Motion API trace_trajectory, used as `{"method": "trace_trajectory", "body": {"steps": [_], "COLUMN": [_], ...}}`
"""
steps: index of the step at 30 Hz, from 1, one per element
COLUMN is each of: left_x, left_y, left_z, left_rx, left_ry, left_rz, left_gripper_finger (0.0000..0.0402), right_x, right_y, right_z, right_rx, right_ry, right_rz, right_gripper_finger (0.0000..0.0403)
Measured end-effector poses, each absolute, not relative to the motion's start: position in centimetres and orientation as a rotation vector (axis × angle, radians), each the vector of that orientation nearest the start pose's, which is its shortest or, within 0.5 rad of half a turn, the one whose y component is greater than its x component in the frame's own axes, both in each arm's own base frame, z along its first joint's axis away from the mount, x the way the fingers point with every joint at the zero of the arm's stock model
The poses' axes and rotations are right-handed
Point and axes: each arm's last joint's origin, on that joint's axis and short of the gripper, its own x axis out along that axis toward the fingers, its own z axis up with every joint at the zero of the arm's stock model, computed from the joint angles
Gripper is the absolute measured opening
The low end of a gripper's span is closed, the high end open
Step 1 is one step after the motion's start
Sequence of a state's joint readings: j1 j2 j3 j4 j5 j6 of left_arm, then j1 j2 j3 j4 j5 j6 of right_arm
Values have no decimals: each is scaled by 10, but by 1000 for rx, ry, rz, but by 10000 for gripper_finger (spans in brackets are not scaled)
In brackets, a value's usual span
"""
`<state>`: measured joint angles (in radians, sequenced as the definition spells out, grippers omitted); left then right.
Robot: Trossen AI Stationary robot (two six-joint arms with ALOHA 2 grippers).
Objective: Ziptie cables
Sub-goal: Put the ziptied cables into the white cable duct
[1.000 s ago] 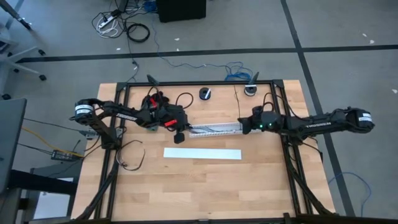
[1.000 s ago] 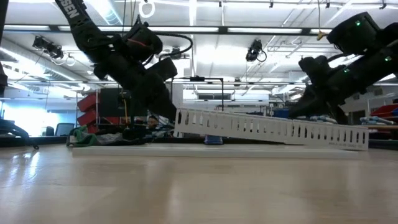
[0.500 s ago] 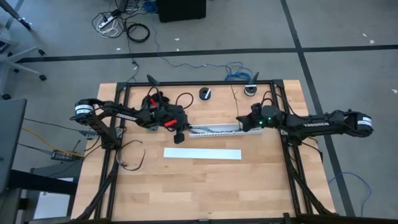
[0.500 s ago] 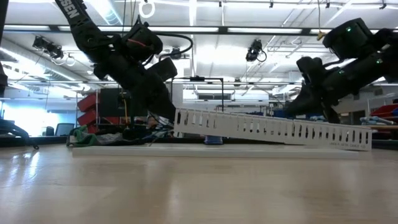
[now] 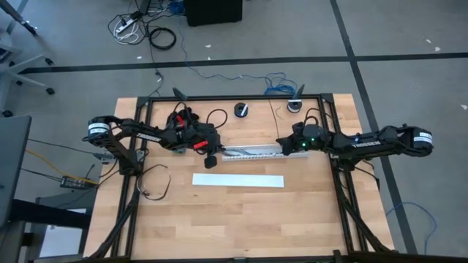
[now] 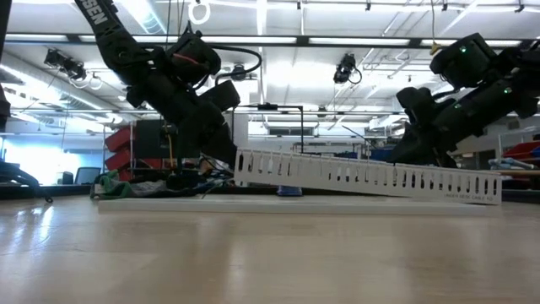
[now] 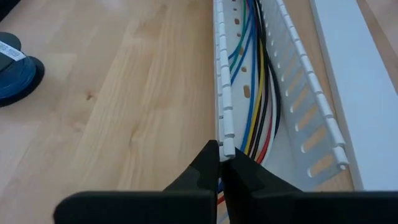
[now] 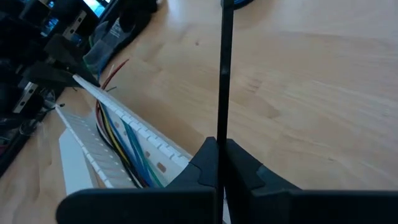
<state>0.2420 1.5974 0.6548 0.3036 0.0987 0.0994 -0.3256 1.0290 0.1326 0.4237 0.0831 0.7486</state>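
1. Left end effector [image 7: 219,163] is pinched tight on the side wall of the white slotted duct [image 5: 252,151], holding that end up off the tabletop [image 5: 241,212].
2. The cables [image 7: 258,99] lie inside the duct, running along its length: blue, yellow, black, red, green.
3. A flat white cover strip [image 5: 238,180] lies near the duct.
4. Right end effector [image 8: 217,163] is at the duct's other end, clamped on a thin black ziptie [image 8: 224,74] stretching toward the desk's far edge.

- One white slotted duct [image 5: 252,152] is lying near the desk's [image 5: 241,219] far edge.
- One flat white strip [image 5: 238,180] is lying mid-desk.
- Two round spools [image 5: 241,109] are sitting along the far edge.
- Two arms are reaching in, one tool [image 7: 219,168] each.
- One black ziptie [image 8: 222,68] is stretching toward the far edge.
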Motion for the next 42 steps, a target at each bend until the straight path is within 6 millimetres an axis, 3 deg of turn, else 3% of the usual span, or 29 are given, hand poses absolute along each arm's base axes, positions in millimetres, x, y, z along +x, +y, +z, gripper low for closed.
{"method": "trace_trajectory", "body": {"steps": [24, 42], "left_x": [289, 289], "left_y": [68, 70], "left_z": [147, 147], "left_rx": [-13, 15], "left_ry": [642, 634], "left_rz": [107, 172], "left_gripper_finger": [0, 0], "right_x": [158, 157], "right_y": [-58, -63], "right_z": [130, 133], "right_rx": [815, 884], "right_ry": [302, 280], "right_rz": [-599, -533], "right_gripper_finger": [0, 0]}}
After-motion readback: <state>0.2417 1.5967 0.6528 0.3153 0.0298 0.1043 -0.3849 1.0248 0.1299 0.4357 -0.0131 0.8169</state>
